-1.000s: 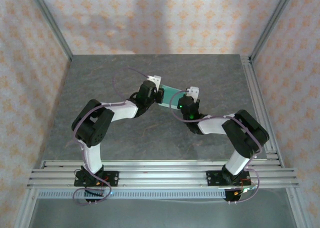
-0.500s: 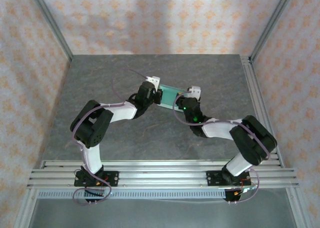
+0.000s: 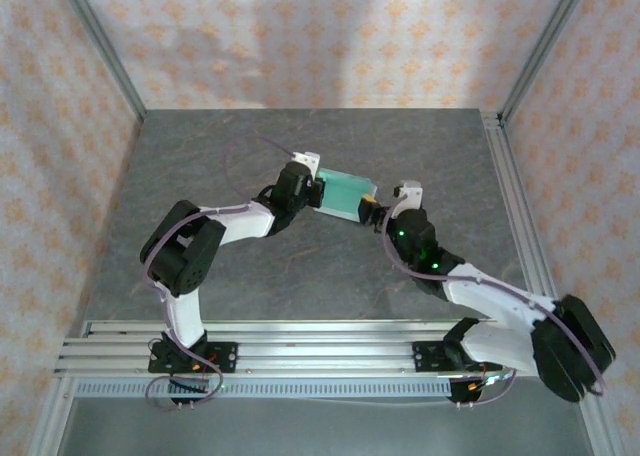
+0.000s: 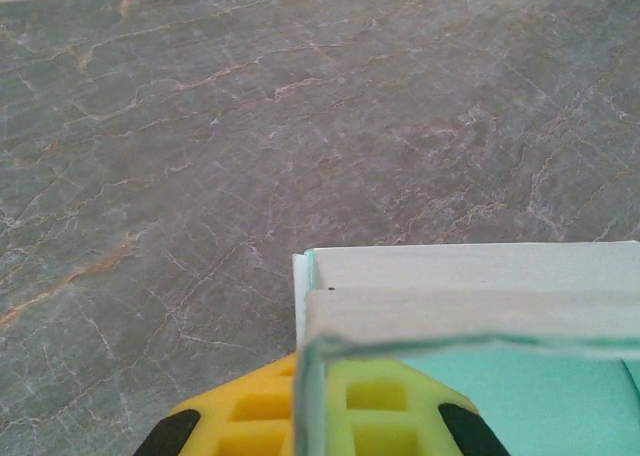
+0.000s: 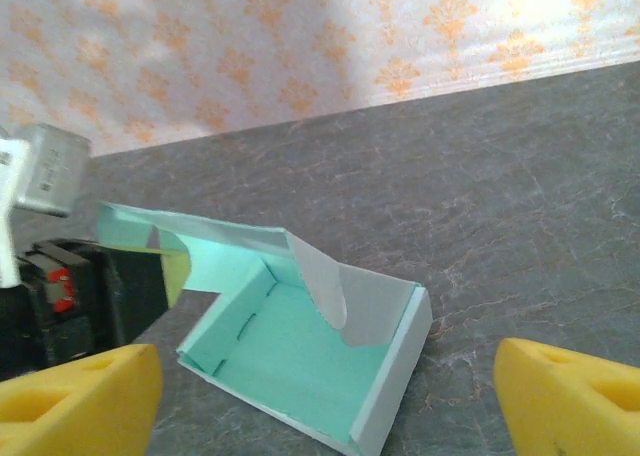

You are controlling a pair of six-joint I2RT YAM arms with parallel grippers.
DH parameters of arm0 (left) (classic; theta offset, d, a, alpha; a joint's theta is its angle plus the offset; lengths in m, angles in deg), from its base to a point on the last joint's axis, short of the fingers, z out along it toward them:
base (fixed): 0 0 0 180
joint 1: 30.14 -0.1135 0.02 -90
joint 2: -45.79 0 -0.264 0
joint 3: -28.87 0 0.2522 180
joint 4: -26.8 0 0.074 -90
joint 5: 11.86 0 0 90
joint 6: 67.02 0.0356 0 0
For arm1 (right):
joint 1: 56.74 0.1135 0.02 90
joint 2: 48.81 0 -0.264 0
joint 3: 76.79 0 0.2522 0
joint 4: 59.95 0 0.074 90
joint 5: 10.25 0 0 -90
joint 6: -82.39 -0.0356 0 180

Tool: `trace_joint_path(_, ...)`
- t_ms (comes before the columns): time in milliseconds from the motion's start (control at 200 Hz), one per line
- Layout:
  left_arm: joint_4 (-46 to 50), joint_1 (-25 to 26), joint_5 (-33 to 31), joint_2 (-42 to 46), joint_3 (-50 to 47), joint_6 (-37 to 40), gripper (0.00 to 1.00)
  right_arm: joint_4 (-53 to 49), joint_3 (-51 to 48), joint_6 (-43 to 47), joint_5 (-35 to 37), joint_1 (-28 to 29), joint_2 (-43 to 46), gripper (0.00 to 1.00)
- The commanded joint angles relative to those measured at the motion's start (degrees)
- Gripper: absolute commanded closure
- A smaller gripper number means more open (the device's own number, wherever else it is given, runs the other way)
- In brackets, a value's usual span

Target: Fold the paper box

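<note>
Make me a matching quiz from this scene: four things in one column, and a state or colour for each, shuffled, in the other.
Column one
1. left gripper
2. right gripper
3. paper box
4. table

Column two
A. open, fingers wide apart, holding nothing
B. grey, marbled
C. shut on an edge of the card
D. mint green, partly folded, top open

Pairs: 1-C, 2-A, 3-D, 4-B

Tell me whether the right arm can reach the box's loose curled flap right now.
Probably yes. The right fingers stand open with the paper box straight ahead and nothing in between; the left fingers grip only its other end.
</note>
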Motion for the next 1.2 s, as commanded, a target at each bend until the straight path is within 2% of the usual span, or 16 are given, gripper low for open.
trace_joint_path(0,7.3,0.4,-2.4,0.0,-0.3,1.5,1.00,-8.5,3.5,0.1,-1.2,0.2,3.7,0.14)
trace_joint_path(125,7.5,0.6,-2.9,0.3,-0.7,2.0,1.00,-16.4,12.4,-3.6,1.5,-0.7,1.9,0.15)
trace_joint_path(190,7.6,0.8,-3.2,0.3,-1.0,2.1,1.00,-21.9,18.0,-10.4,3.7,-2.7,-1.5,0.17)
trace_joint_path(260,7.6,1.0,-3.3,0.3,-1.3,2.3,1.00,-29.6,24.7,-19.6,-1.9,-7.6,-6.7,0.18)
trace_joint_path(305,7.5,1.4,-3.6,0.2,-1.5,2.7,1.00,-33.6,28.8,-22.6,-5.2,-9.4,-11.0,0.19)
trace_joint_path(495,7.8,2.2,-4.5,-0.3,-1.4,3.3,1.00,-40.5,40.1,-24.0,-11.4,-11.8,-24.9,0.19)
trace_joint_path(671,8.8,2.4,-4.5,-0.6,-1.4,3.4,1.00,-38.9,40.9,-25.8,-16.5,-12.7,-32.0,0.19)
trace_joint_path(826,10.0,2.5,-3.7,-0.7,-1.3,3.0,0.97,-35.4,38.3,-28.3,-18.8,-12.9,-34.1,0.20)
trace_joint_path(1196,12.3,2.6,-1.6,0.3,-1.5,1.6,0.74,-32.7,34.8,-29.4,-17.6,-13.1,-35.4,0.21)
